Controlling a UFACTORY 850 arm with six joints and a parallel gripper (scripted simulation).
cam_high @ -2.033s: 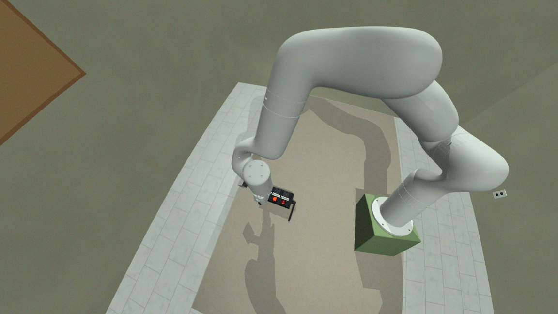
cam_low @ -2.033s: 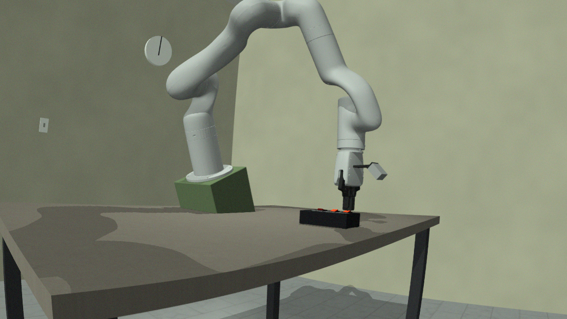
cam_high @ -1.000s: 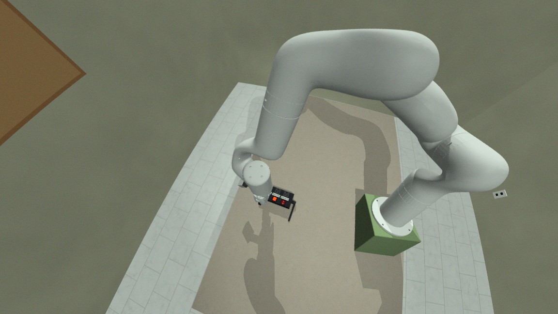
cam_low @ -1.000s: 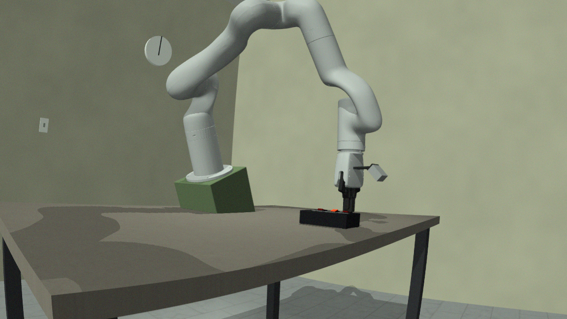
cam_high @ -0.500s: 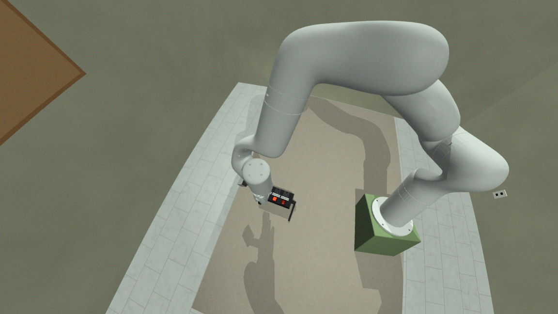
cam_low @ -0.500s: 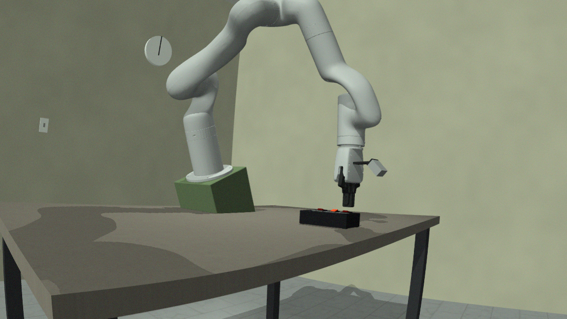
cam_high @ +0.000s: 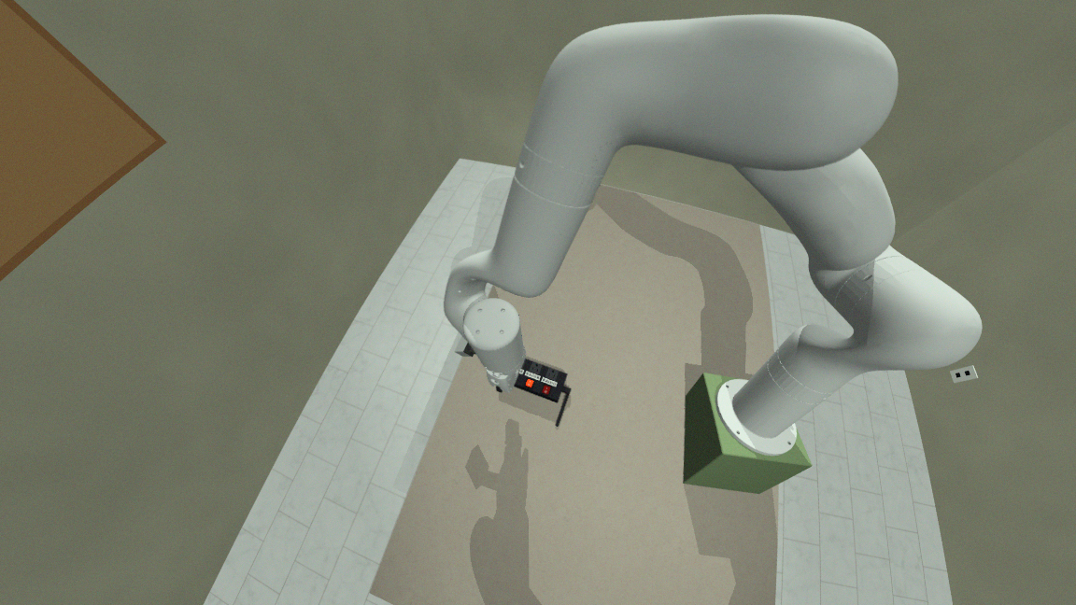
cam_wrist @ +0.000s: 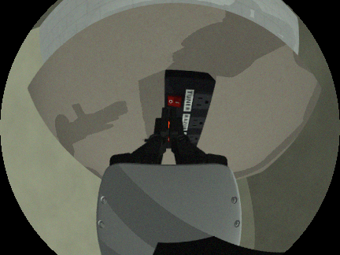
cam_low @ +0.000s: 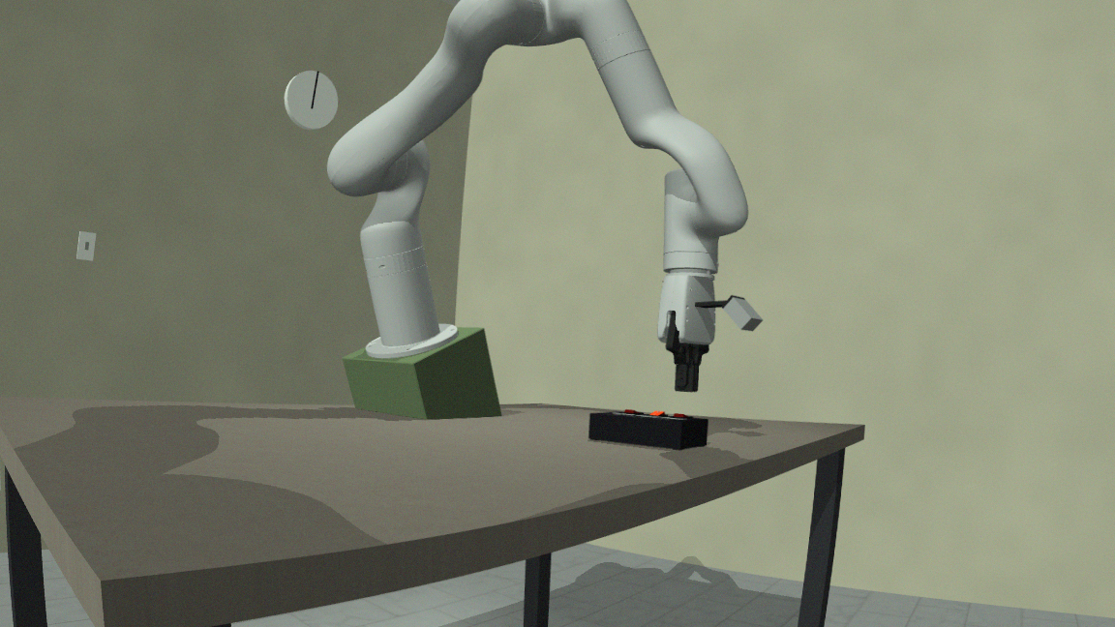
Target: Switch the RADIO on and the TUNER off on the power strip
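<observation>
Power strip (cam_low: pixel 647 430) is seen lying flat and right way up on the desk (cam_low: pixel 312 483), near the far right corner in the exterior view, well apart from the green base block (cam_low: pixel 460 385). The gripper (cam_low: pixel 686 383) is held above the strip's right end, clear of it, with its fingers pressed fully together and nothing between them, so that the closed tips can serve as a single prod. From the top view two red rockers (cam_high: pixel 538 383) are visible beside white labels, while the third switch is hidden under the wrist; the label wording is too small to be read there, and in the wrist view two labels are at least partly made out. No contact with a switch is shown, so the step in hand is judged to be a pause between presses, with the gripper raised off the strip. Which of the two required changes remain cannot be told. For the next move, the closed tips would need to be lined up over the correct half of the target rocker and lowered straight, gently enough that the strip is not shifted or tipped.
</observation>
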